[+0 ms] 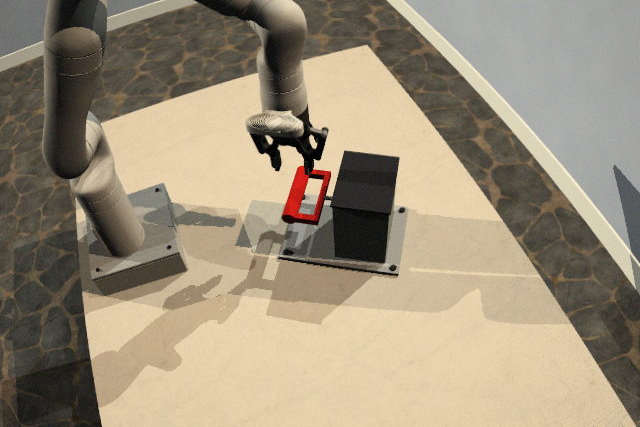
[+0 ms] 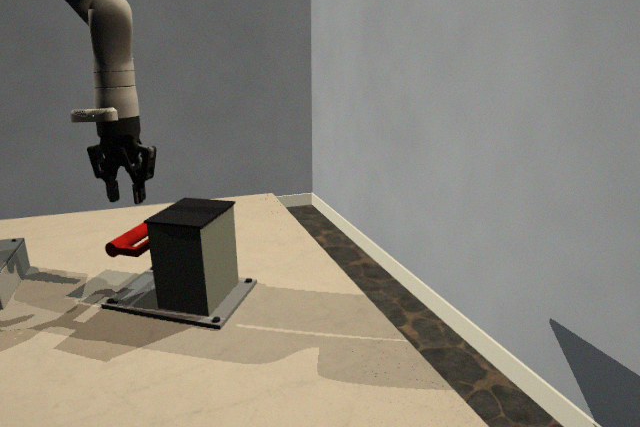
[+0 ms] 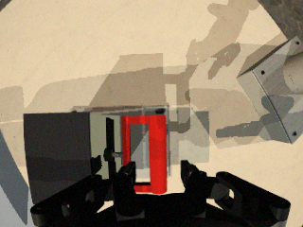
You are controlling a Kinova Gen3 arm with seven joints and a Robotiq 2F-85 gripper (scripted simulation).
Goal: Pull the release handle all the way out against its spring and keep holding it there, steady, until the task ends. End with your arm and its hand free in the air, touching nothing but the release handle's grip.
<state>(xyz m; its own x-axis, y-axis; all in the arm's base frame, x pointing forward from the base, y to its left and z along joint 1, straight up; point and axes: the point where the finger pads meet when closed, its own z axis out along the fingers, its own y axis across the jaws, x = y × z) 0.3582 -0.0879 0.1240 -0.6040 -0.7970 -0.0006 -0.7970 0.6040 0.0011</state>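
The tool hangs in the air above the red release handle, its fingers pointing down, parted about halfway and grasping nothing. The handle is a flat red loop that juts out sideways from the dark housing box, on the side of the box that faces the arm's grey base block; it sits close against the box. In the exterior view the box covers most of the handle, so only its rounded outer grip bar and a short stretch of one side show. From the top view one fingertip overlaps the far end of the loop, but the exterior view shows clear air between fingertips and handle. In the wrist view the tool's own black body fills the lower edge and hides only a corner of the near end of the handle. The box stands on a grey bolted plate on the bench. Heavy shadows cross the plate beside the box and blur its edges.
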